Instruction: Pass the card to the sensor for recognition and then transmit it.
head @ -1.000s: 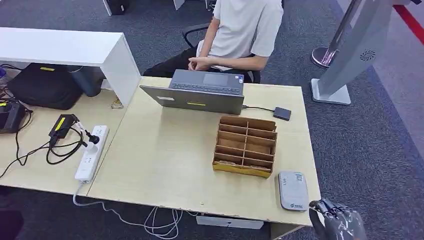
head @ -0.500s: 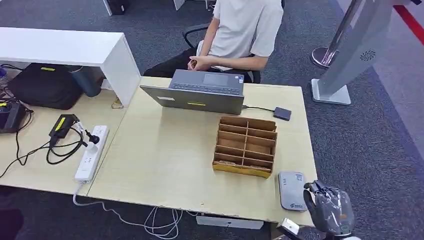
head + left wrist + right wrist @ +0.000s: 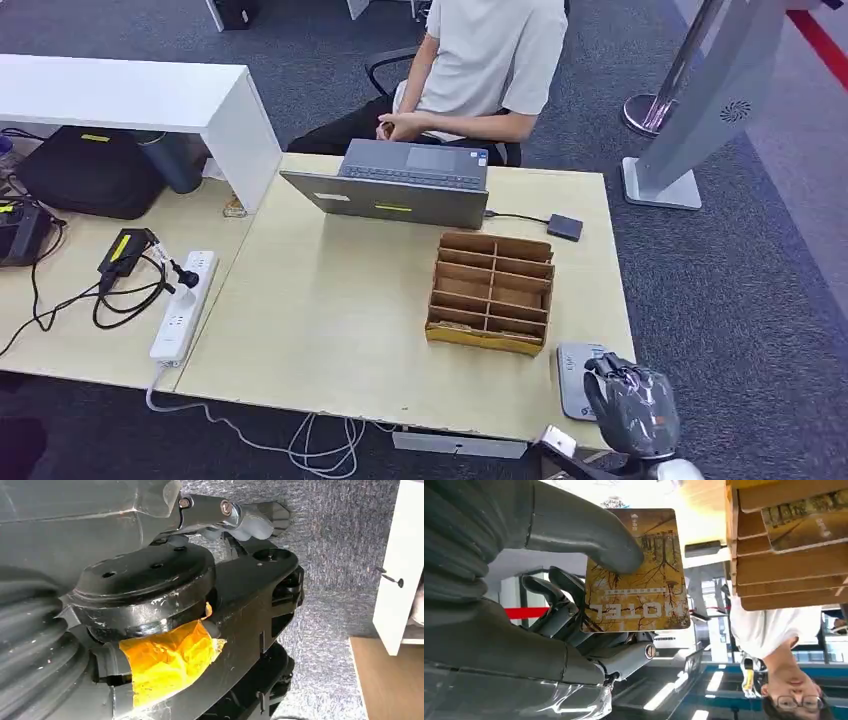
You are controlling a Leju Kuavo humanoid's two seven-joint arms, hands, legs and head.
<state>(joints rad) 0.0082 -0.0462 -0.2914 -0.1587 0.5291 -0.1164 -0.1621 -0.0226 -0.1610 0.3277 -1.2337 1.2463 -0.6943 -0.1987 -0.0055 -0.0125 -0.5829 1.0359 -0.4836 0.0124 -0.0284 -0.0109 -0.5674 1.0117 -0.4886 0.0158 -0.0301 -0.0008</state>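
Right robot hand (image 3: pixel 628 407) sat at 5 o'clock of the head view, over the near right corner of the counter (image 3: pixel 330 320), partly covering the grey sensor (image 3: pixel 576 372). Your right wrist view had the card (image 3: pixel 636 575), brown-gold and printed HOTEL, pinched between thumb and fingers (image 3: pixel 555 605) of that robot hand, face toward the camera. Cardboard organizer (image 3: pixel 491 291) stood just beyond the sensor toward 12 o'clock, more cards lying in its slots. Left robot hand: the left wrist view looked at carpet and white furniture, and you could not tell how its fingers stood. A person (image 3: pixel 480 70) sat at 12 o'clock behind the laptop (image 3: pixel 400 185). Judgement: you were in the recognition step, card brought to the sensor but whether it lay flat against it could not be told. Next move would call for lowering the card face onto the pad, a brief pause there, then carrying it across toward the person.
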